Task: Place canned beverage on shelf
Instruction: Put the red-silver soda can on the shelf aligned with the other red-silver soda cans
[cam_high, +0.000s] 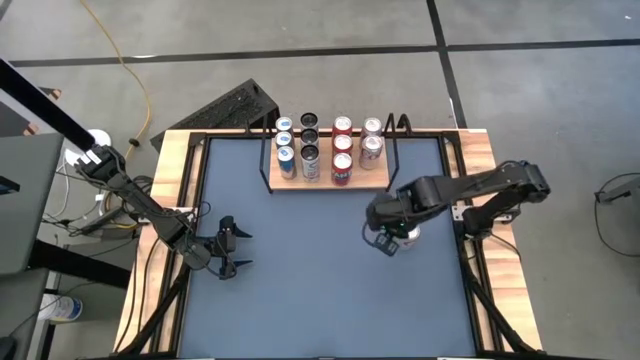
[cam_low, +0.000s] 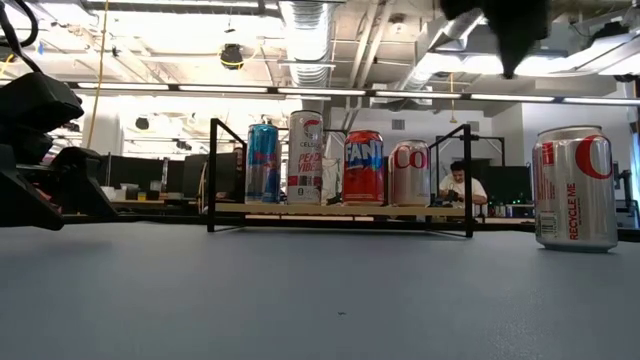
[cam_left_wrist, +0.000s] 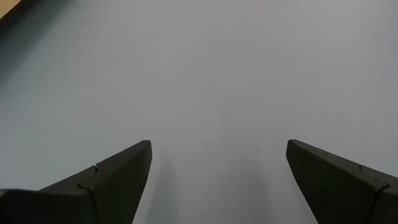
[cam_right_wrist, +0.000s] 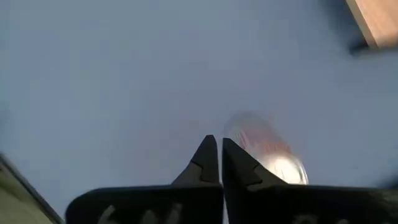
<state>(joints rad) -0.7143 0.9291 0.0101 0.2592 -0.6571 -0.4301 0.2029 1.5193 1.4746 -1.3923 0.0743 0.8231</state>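
Right gripper (cam_high: 385, 240), high view: fingers nearly touching and empty, over the silver can (cam_high: 408, 236) that stands on the table at about 5 o'clock of the shelf (cam_high: 330, 180); left gripper (cam_high: 235, 249) waits wide open, empty, at 8 o'clock. Low view: can (cam_low: 574, 188) upright, right of the shelf (cam_low: 340, 208). Right wrist view: can (cam_right_wrist: 267, 149) sits beside the fingertips (cam_right_wrist: 214, 155), so I judge the jaws should spread and centre before descending.

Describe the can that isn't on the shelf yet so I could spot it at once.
On the dark-blue tabletop, look right of the wooden shelf with its rows of cans. One silver can with red lettering stands upright there, directly below the shut right gripper. Unlike the others, it stands alone on the bare table.
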